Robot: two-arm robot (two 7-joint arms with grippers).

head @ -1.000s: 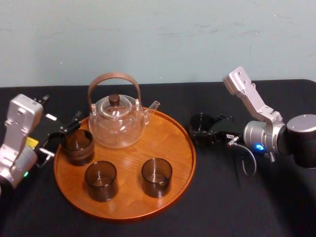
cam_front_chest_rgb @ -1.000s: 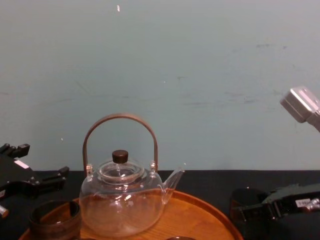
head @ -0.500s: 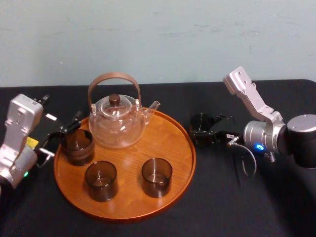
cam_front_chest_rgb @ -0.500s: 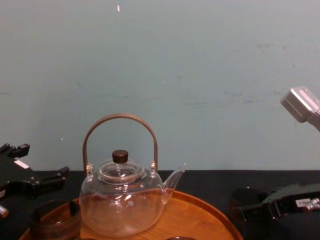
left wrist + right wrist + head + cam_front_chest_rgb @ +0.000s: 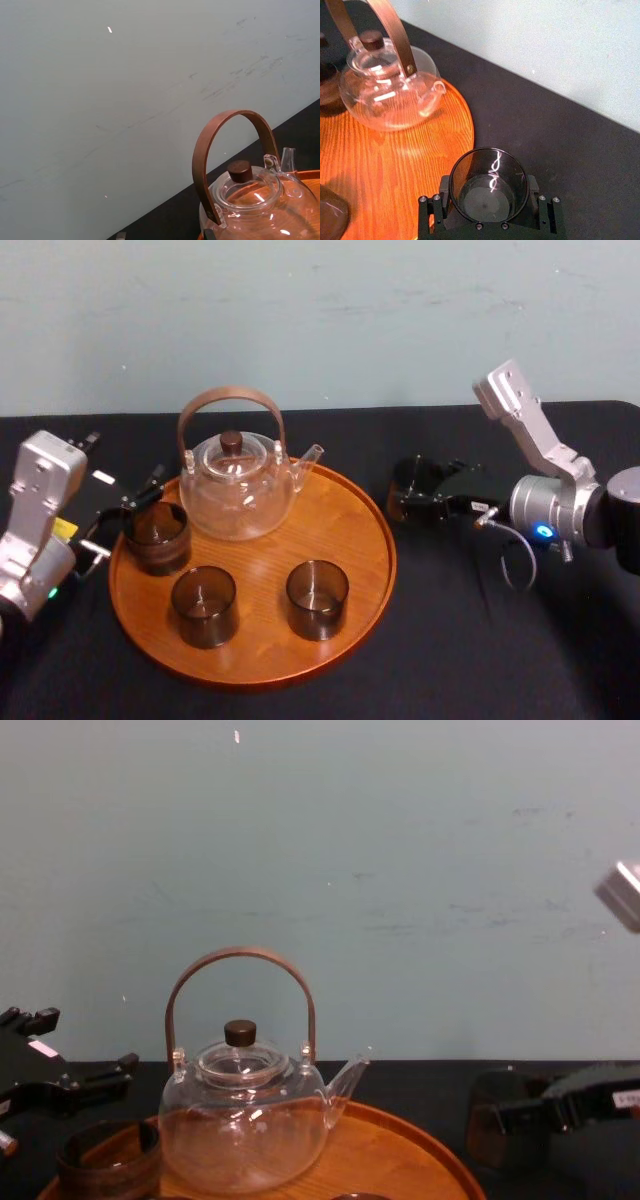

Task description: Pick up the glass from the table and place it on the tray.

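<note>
R end effector point(image 5: 489, 214) pinches glass point(image 5: 489, 184) by its sides, right-centre in head view, just beside tray point(image 5: 345, 520) rim, over black tabletop point(image 5: 450, 660). Bare wood on tray's right part. Glass base vs tabletop: can't tell. L end effector point(image 5: 125, 515) spread, parked at tray's left edge.

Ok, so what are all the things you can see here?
tray: one, orange-brown wood, middle of the table
teapot: one, clear glass with a brown handle and dark knob, back of the tray
glasses on the tray: three, dark, one at the left, two at the front
fourth glass: one, dark, off the tray to its right
table: one, black, under everything
wall: one, pale blue-green, behind
left gripper: one, black, open, by the tray's left rim
right gripper: one, black, shut on the fourth glass
</note>
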